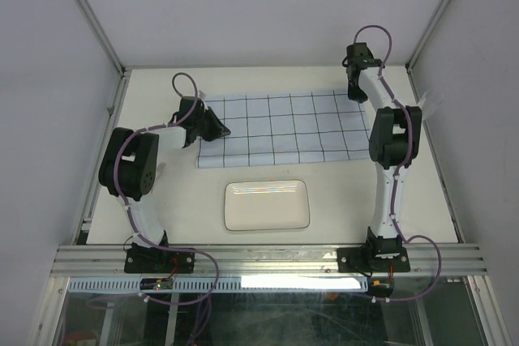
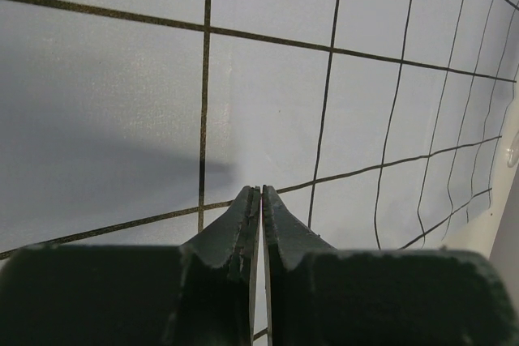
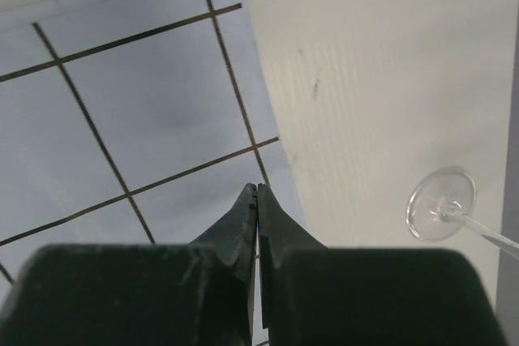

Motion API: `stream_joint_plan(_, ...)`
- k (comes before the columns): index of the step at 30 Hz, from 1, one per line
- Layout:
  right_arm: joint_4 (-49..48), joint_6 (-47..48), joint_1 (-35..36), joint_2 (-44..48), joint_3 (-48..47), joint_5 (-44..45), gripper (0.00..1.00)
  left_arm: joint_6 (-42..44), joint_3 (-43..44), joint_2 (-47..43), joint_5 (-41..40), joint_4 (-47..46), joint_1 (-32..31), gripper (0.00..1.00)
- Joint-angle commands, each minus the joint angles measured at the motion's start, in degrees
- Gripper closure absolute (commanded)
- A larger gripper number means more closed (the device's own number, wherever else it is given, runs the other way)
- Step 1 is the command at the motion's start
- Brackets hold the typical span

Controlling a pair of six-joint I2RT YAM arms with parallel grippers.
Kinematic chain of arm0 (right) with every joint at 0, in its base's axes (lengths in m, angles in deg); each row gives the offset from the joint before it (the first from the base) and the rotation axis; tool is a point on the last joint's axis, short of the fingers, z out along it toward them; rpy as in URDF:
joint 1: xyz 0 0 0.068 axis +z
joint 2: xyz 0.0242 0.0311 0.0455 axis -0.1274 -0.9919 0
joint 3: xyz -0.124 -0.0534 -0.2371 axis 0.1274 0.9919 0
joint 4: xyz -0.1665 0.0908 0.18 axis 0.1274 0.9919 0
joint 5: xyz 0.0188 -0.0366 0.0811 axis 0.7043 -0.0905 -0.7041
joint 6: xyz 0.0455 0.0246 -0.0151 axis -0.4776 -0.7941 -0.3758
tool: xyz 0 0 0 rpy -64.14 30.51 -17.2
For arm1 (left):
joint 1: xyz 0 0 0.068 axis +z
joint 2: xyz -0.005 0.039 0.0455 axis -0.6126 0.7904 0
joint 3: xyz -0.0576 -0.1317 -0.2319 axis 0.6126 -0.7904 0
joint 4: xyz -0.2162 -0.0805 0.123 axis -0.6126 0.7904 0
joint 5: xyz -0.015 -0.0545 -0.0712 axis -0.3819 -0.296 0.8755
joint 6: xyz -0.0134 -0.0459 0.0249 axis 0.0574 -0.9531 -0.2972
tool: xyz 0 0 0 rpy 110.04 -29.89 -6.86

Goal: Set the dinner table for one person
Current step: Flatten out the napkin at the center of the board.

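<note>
Your bench (image 1: 340, 192) spreads under both arms, carrying a gridded cloth (image 1: 276, 127) at the back, a white plate (image 1: 268, 205) nearer the bases and a stemmed glass (image 3: 440, 215) far right. Each arm reaches over one end of the cloth, with the left fingers (image 2: 231, 237) and the right fingers (image 3: 235, 232) clenched.

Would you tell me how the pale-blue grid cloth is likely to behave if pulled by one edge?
Probably floppy: the cloth lies flat and thin, its grid lines bowing in the left wrist view, so it should sag and fold when lifted. It looks light, and on the smooth table it would likely slide or bunch.
</note>
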Motion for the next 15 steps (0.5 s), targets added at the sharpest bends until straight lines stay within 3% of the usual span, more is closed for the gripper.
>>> stream_joint_plan(1,1.8,0.1,-1.4,-0.5,-1.8,4.3,1.0,-0.4,-0.8,-1.7,1.2,-3.0,-0.7,0.94)
stream_joint_plan(15,1.8,-0.6,-4.2,-2.9,2.1,4.3,1.0,4.2,1.8,0.4,-4.8,2.6,0.0,0.95)
